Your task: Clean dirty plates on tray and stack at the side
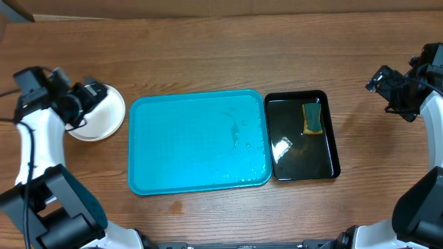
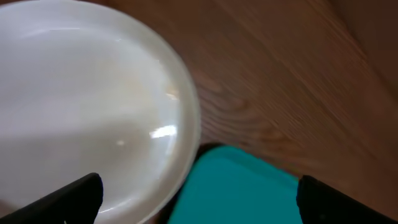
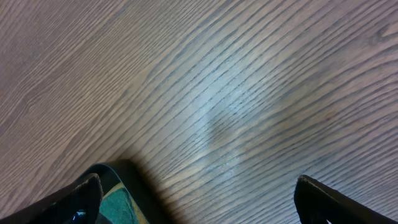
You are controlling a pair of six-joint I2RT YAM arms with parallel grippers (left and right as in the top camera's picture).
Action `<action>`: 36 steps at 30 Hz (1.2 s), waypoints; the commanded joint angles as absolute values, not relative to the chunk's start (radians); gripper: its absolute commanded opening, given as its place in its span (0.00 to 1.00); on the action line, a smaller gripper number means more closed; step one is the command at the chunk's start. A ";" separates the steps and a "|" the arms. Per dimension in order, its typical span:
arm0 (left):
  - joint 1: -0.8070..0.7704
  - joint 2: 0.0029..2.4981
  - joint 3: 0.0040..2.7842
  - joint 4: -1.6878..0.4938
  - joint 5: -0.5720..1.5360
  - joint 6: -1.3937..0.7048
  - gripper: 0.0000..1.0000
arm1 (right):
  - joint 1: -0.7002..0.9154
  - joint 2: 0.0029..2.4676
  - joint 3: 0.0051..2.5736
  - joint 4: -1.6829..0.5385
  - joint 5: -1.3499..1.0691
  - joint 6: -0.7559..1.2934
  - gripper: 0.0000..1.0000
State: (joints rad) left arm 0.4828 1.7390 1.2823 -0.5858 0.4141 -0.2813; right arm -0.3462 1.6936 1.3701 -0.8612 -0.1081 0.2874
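A white plate [image 1: 104, 116] lies on the wood just left of the turquoise tray [image 1: 197, 142]; I cannot tell whether other plates lie under it. No plate stands on the tray, only water drops. My left gripper [image 1: 90, 104] hovers over the plate's left part, open and holding nothing. The left wrist view has the plate [image 2: 87, 106] at upper left and a tray corner [image 2: 242, 186] below, with the left gripper [image 2: 199, 205] spread wide. My right gripper [image 1: 379, 86] hangs open over bare wood at the far right, and the right wrist view also has this gripper [image 3: 199, 205] empty.
A narrow black tray [image 1: 302, 135] holding water and a yellow-green sponge [image 1: 313, 118] sits against the turquoise tray's right side. Its corner with the sponge [image 3: 115, 205] appears at the lower left of the right wrist view. Bare wood table [image 1: 208, 55] lies behind.
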 commanded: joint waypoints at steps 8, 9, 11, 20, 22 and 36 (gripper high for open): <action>0.276 1.745 1.277 -0.571 0.430 -0.086 1.00 | -0.349 1.682 1.382 -0.858 -0.114 0.292 1.00; 0.265 1.745 1.277 -0.571 0.408 -0.086 1.00 | -0.349 1.682 1.382 -0.858 -0.114 0.292 1.00; 0.245 1.745 1.277 -0.571 0.379 -0.086 1.00 | -0.349 1.682 1.382 -0.858 -0.114 0.292 1.00; 0.229 1.745 1.277 -0.571 0.377 -0.086 1.00 | -0.349 1.682 1.382 -0.858 -0.114 0.292 1.00; 0.229 1.745 1.277 -0.571 0.377 -0.086 1.00 | -0.349 1.682 1.382 -0.858 -0.114 0.292 1.00; 0.229 1.745 1.277 -0.571 0.377 -0.086 1.00 | -0.346 1.684 1.380 -0.861 -0.114 0.292 1.00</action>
State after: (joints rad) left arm 0.2348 1.7390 1.2823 -0.5747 0.3843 -0.1036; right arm -0.3462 1.6936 1.3701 -0.8623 -0.1081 0.2886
